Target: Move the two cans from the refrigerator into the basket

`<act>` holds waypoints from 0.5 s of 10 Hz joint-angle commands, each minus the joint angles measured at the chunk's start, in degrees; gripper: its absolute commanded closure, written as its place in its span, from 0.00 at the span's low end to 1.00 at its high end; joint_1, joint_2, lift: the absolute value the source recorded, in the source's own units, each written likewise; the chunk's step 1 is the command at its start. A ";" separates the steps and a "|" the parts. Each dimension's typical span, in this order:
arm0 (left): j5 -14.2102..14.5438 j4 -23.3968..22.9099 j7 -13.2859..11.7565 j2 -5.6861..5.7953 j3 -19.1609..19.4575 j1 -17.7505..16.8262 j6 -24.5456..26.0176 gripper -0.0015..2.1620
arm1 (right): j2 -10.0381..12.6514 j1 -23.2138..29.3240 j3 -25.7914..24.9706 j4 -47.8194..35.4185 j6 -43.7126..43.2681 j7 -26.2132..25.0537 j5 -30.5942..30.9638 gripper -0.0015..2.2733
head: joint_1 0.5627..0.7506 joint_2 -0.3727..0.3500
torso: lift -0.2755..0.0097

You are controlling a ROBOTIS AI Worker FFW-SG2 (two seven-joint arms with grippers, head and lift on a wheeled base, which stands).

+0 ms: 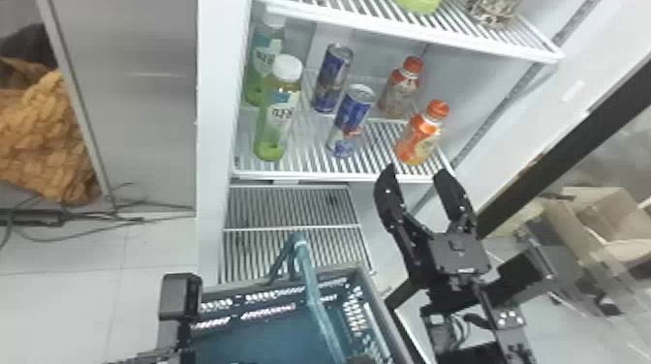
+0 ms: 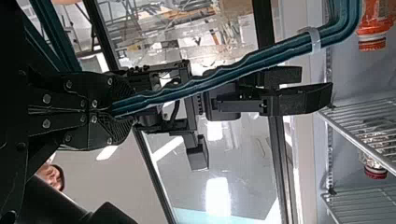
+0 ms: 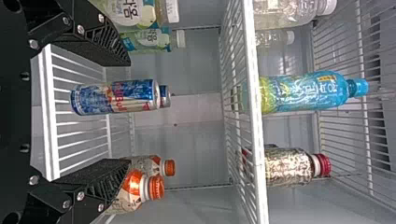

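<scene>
Two blue cans stand upright on the refrigerator's middle shelf: the front can (image 1: pixel 350 121) and the rear can (image 1: pixel 332 78). My right gripper (image 1: pixel 416 170) is open below the shelf's front edge, right of the cans. From the right wrist view, the front can (image 3: pixel 116 97) appears between the spread fingers of the right gripper (image 3: pixel 128 112), untouched, largely covering the rear can (image 3: pixel 165 96). The basket (image 1: pixel 271 334) is low in front of the refrigerator, beside my left gripper's arm (image 1: pixel 180 296). In the left wrist view, the left gripper (image 2: pixel 114 109) is shut on the basket's teal handle (image 2: pixel 243 67).
Green bottles (image 1: pixel 273 116) flank the cans on the left, orange-capped bottles (image 1: pixel 419 135) on the right. An upper shelf (image 1: pixel 416 31) with more drinks hangs above. Lower wire racks (image 1: pixel 290 205) lie behind the basket. The refrigerator's left wall (image 1: pixel 213 145) rises beside the shelves.
</scene>
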 commanded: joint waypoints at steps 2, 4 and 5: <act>0.00 0.00 0.00 -0.10 0.22 0.00 -0.10 0.55 | -0.01 -0.01 0.00 -0.28 1.64 0.02 0.36 0.13 | 0.70 0.03 | 0.00; 0.11 0.00 0.00 -0.18 0.79 0.00 -0.24 0.55 | -0.01 -0.01 0.00 -0.28 1.92 0.02 1.16 0.13 | 0.70 0.03 | 0.00; 0.11 0.00 0.00 -0.18 0.79 0.14 -0.24 0.55 | -0.10 -0.01 -0.23 -0.14 1.92 0.02 1.84 0.13 | 0.70 0.03 | 0.00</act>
